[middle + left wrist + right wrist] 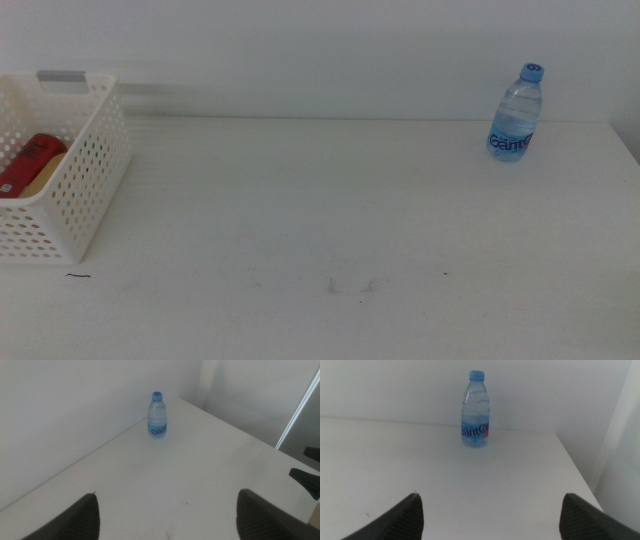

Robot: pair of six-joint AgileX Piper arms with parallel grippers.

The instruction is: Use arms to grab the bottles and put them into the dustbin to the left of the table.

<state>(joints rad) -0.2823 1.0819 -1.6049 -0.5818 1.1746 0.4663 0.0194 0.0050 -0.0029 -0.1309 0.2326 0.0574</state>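
While the clear water bottle (517,114) stands upright at the far right of the white table (330,220), near the back wall, the red soda can (28,163) lies inside the white perforated dustbin (85,185) at the left edge. Both the left gripper (167,515) and the right gripper (490,515) have their jaws spread wide with nothing between them, each facing the bottle from well apart.

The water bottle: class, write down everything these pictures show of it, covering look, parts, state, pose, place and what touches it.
The water bottle is small, of clear plastic by its look, with a blue cap and a blue label bearing dark blue lettering. The cap is on. It stands upright on the white table, at the far right near the back edge and the wall. Only the tabletop touches it; no gripper is near. Its fill level cannot be read.
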